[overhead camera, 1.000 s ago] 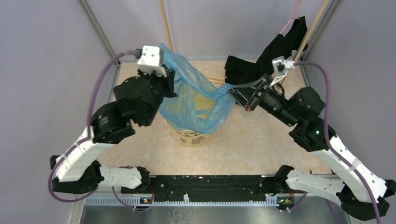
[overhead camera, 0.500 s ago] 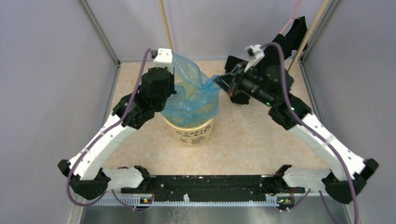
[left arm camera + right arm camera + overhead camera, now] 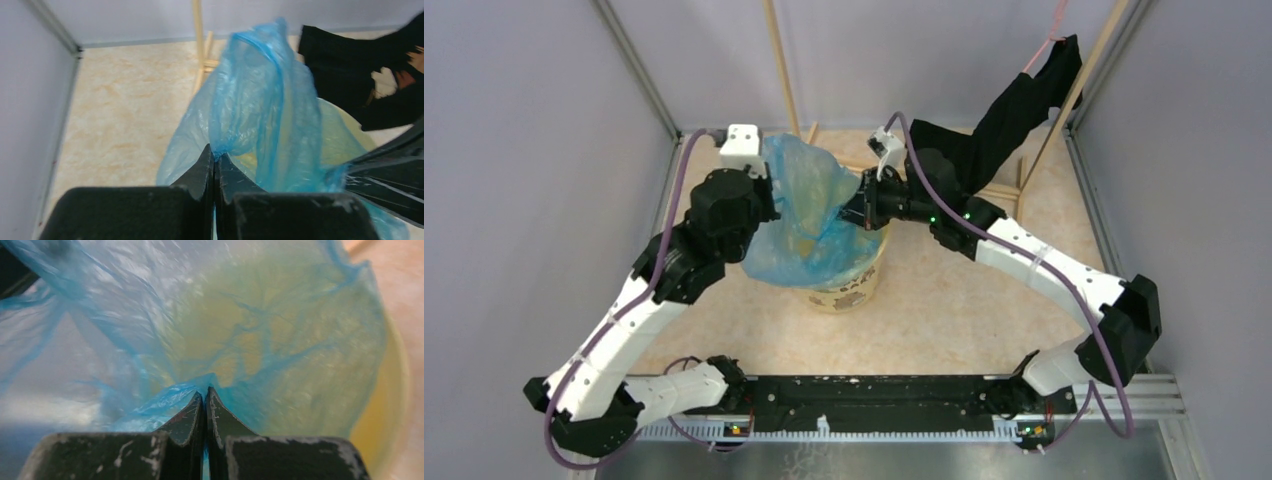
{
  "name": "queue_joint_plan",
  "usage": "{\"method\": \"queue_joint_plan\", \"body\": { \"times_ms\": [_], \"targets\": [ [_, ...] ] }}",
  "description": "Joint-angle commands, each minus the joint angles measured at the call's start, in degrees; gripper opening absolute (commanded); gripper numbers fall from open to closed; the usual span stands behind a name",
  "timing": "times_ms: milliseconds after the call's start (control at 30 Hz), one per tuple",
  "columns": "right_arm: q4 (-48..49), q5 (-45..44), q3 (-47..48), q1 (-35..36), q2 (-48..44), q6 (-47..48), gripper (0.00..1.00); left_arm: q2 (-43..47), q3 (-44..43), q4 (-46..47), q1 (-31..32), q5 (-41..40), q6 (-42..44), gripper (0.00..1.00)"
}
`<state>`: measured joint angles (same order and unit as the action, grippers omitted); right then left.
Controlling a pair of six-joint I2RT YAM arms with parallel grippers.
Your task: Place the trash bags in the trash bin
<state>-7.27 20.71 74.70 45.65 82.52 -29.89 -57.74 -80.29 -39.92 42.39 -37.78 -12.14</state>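
Observation:
The trash bag (image 3: pixel 807 205) is a wrinkly light-blue film spread over the mouth of the trash bin (image 3: pixel 852 291), a yellow-tan tub with dark lettering on its side. My left gripper (image 3: pixel 767 203) is shut on the bag's left edge, beside the bin's left rim. In the left wrist view its fingertips (image 3: pixel 214 153) pinch a gathered fold of the bag (image 3: pixel 260 100). My right gripper (image 3: pixel 856 212) is shut on the bag's right edge, above the bin's back right rim. The right wrist view shows that gripper (image 3: pixel 205 390) pinching the film (image 3: pixel 250 325), with the bin's yellow inside (image 3: pixel 387 405) behind.
A black garment (image 3: pixel 1014 115) hangs from a wooden rack (image 3: pixel 1036 150) at the back right, close behind my right arm. A wooden pole (image 3: pixel 782 70) stands at the back. Metal posts and grey walls (image 3: pixel 544 200) close in the sides.
My right arm has swung left, carrying its edge of the bag from beside the garment to over the bin. My left gripper has kept its grip and shifted slightly; the bag now sits lower on the bin.

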Motion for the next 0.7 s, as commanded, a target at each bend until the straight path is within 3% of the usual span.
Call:
{"method": "queue_joint_plan", "body": {
  "times_ms": [0, 133, 233, 400, 667],
  "targets": [
    [-11.0, -14.9, 2.6, 0.4, -5.1, 8.2, 0.0, -6.5, -1.5, 6.9, -0.1, 14.0, -2.3, 0.0],
    [-18.3, -25.8, 3.2, 0.4, -9.8, 13.5, 0.0, -11.2, -0.7, 13.6, -0.1, 26.9, -4.6, 0.0],
    [-19.3, -24.0, 4.2, 0.5, -10.8, 15.2, 0.0, -13.5, 0.3, 15.5, -0.1, 30.3, -6.2, 0.0],
    [-17.0, -21.2, 7.7, 5.6, -4.4, 16.6, 0.0, -10.2, 5.9, 15.5, -0.2, 26.5, -6.1, 0.0],
    [-11.8, -31.0, 10.5, 12.2, 9.3, 11.9, 0.0, 1.1, 16.2, 8.3, -0.3, 12.1, -3.4, 0.0]
  ]
}}
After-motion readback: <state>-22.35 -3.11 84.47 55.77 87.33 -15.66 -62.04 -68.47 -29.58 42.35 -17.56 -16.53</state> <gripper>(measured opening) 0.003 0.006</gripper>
